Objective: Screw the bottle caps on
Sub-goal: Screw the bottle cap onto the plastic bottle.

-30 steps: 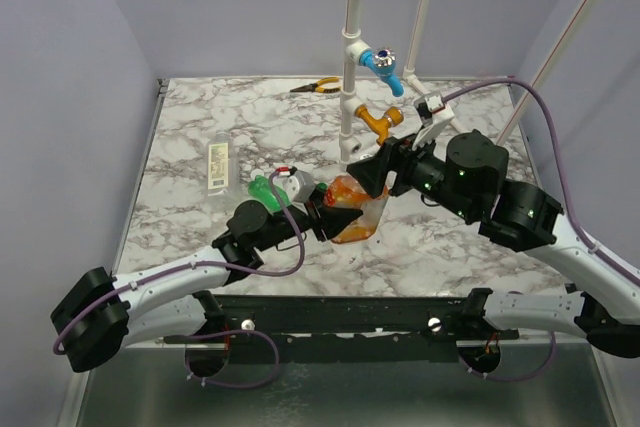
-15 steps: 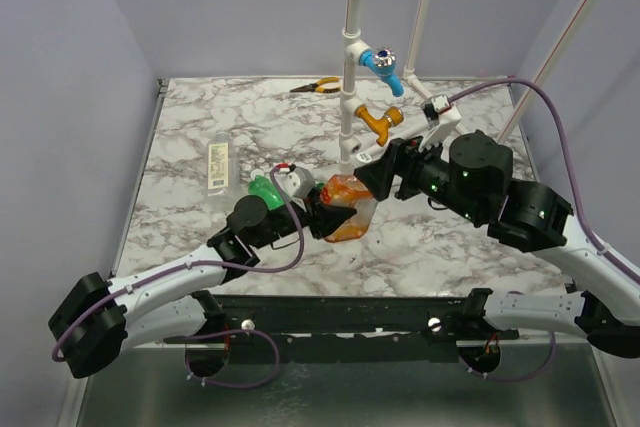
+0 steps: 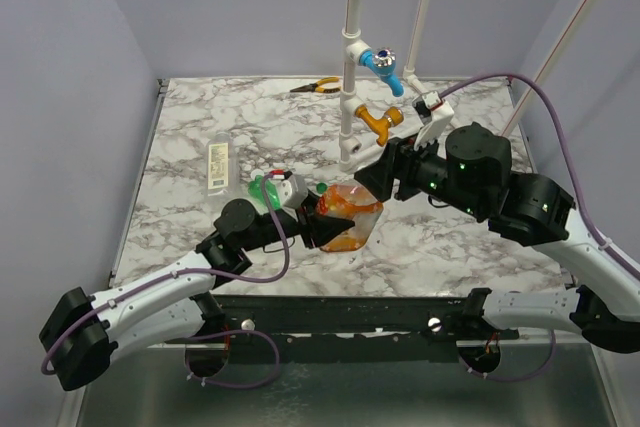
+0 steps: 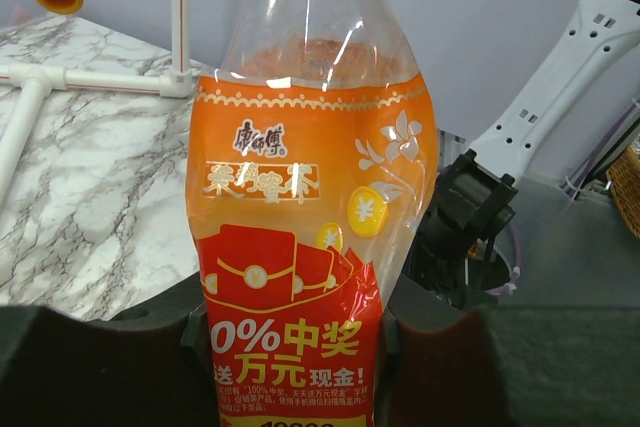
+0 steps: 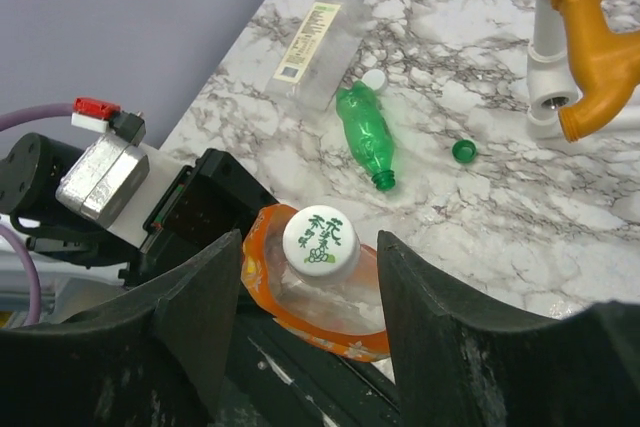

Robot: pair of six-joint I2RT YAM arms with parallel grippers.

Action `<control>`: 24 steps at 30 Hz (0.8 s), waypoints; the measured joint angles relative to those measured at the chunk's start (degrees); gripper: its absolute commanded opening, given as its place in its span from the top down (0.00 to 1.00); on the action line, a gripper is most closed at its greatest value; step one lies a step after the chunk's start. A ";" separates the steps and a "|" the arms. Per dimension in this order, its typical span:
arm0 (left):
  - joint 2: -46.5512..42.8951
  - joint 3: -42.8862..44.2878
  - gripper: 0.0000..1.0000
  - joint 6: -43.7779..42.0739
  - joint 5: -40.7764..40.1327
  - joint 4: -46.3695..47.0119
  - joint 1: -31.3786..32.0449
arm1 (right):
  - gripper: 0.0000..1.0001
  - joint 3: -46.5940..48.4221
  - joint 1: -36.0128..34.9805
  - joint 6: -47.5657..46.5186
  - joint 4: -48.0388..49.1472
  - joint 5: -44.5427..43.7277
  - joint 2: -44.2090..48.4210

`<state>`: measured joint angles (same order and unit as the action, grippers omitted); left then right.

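- Your left hand is clamped on the orange bottle, holding it tilted.
- Your right hand stands open, its fingers either side of the bottle's white cap.
- The green bottle and dark green cap lie apart on the worktop.

Lab test cell: walled marble-top table

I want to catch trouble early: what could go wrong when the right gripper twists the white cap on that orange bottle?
The left gripper clamps the orange bottle on its labelled body, well below the white cap, so a twist may spin or buckle it. The right gripper straddles that cap with open jaws; if the cap sits crooked, which I cannot tell, it may cross-thread.
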<state>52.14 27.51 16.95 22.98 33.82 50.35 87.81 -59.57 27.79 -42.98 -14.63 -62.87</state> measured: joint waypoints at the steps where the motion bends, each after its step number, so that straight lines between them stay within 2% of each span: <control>1: -0.24 0.00 1.00 0.13 0.33 -0.09 0.00 | 0.41 0.07 0.00 -0.13 0.00 0.83 0.00; 7: -0.70 0.00 1.00 0.63 1.88 -0.20 0.00 | 0.46 0.07 0.00 -0.44 -0.46 3.56 -0.44; 13: -1.20 0.00 1.00 1.07 2.56 -0.63 0.00 | 0.57 0.07 0.00 -0.44 -0.44 4.15 -0.46; 17: -1.60 0.00 1.00 1.18 2.71 -0.68 0.00 | 0.59 -0.02 0.00 -0.42 -0.44 4.46 -0.46; 20: -1.90 0.00 1.00 1.27 2.75 -0.81 0.00 | 0.64 -0.22 0.00 -0.42 -0.44 4.66 -0.46; 24: -2.10 0.00 1.00 1.31 2.75 -1.01 0.00 | 0.77 -0.31 0.00 -0.39 -0.42 4.61 -0.46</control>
<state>50.04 27.51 18.26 25.74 32.82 50.35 87.50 -59.57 27.40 -43.40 -10.02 -63.33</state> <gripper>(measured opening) 0.398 0.331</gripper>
